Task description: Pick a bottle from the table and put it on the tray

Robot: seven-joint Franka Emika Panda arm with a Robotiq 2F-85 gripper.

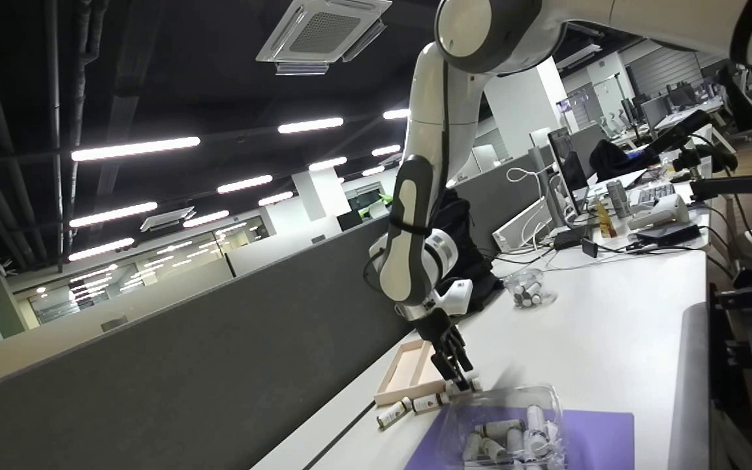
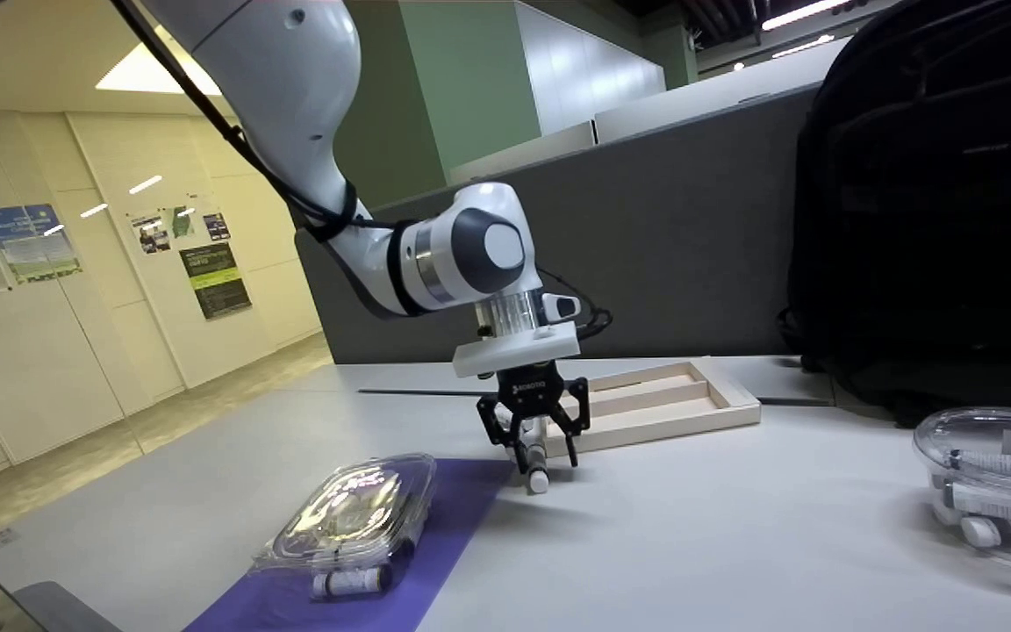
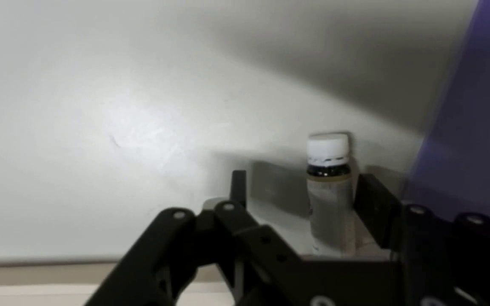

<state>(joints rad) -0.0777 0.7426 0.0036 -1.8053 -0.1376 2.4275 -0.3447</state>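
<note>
A small bottle with a white cap and pale label (image 3: 331, 204) lies on the white table (image 3: 164, 106); its cap shows in an exterior view (image 2: 539, 481). My gripper (image 3: 303, 189) is open around it, low over the table, also visible in both exterior views (image 1: 461, 377) (image 2: 547, 458). The right finger in the wrist view is close to the bottle; the left finger stands apart with a gap. The bottle's far end is hidden by the gripper. Two more bottles (image 1: 394, 414) (image 1: 428, 403) lie in line beside it. The wooden tray (image 2: 672, 430) with compartments is right behind the gripper.
A clear plastic box (image 1: 506, 397) of bottles stands on a purple mat (image 1: 601, 437) near the gripper. A bottle (image 2: 350, 582) shows at its edge. A round clear tub (image 2: 988, 491) of bottles stands further along. A black backpack (image 2: 927, 219) and grey partition (image 2: 690, 228) border the table.
</note>
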